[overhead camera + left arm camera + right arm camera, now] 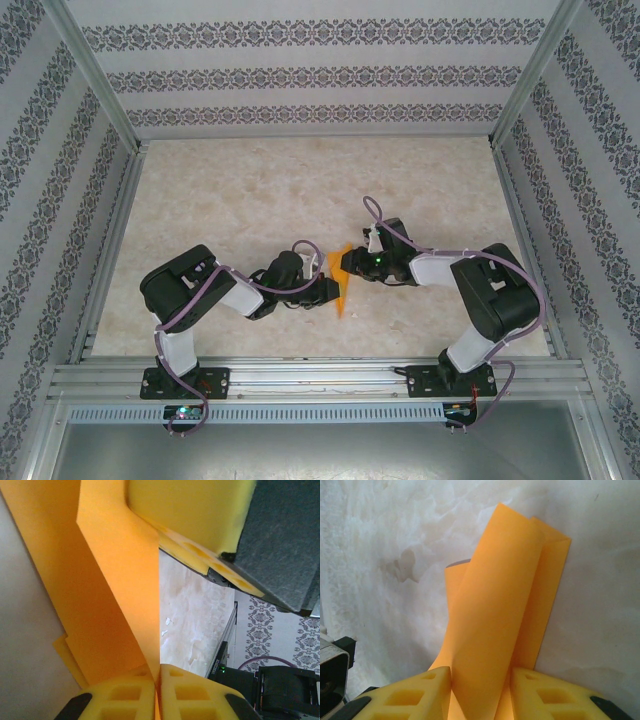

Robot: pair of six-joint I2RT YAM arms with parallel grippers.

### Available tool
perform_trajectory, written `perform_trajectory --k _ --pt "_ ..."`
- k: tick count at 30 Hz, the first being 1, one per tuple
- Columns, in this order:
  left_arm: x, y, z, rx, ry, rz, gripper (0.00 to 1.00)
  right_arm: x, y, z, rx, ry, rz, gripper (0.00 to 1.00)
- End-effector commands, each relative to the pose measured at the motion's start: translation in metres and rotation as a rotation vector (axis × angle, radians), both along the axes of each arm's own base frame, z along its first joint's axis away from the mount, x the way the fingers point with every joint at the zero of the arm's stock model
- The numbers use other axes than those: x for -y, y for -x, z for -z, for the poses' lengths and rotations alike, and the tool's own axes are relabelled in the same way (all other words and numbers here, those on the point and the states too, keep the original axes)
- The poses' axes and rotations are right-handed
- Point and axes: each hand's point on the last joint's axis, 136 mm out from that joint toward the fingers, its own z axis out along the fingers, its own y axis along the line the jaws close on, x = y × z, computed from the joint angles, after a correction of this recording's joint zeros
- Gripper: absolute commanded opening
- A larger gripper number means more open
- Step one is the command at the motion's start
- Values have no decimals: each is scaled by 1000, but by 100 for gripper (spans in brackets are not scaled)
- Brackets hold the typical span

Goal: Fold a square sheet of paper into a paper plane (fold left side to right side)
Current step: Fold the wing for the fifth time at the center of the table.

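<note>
We hold the orange paper between both arms, over the near middle of the table
Our left gripper pinches one edge shut, our right gripper clamps the loose fold, probably so the layers line up for creasing

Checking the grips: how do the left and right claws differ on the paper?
The left claw has fingers pressed together; the right claw has them apart. The left claw pinches a thin paper edge; the right claw spans a wider folded band. Both have yellow fingers.
</note>
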Motion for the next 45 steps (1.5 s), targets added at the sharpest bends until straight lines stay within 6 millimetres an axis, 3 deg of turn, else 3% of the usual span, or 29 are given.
perform_trajectory --k 1,9,18,24,35,45 --pt "-3 -3 0 6 23 -9 15 4 5 16 -39 66 -6 36" --pt "-14 -3 -6 31 -20 -16 25 4 6 18 -47 74 -8 36" --pt "-28 -13 -11 39 -42 -52 44 5 8 21 -52 82 -8 36" --pt "-25 -22 -7 30 -53 -52 47 6 8 21 -55 88 -7 35" --pt "-16 -34 7 8 -80 -32 38 5 8 22 -57 98 -12 36" --pt "-23 -39 18 0 -136 -50 19 6 9 23 -57 110 -18 36"
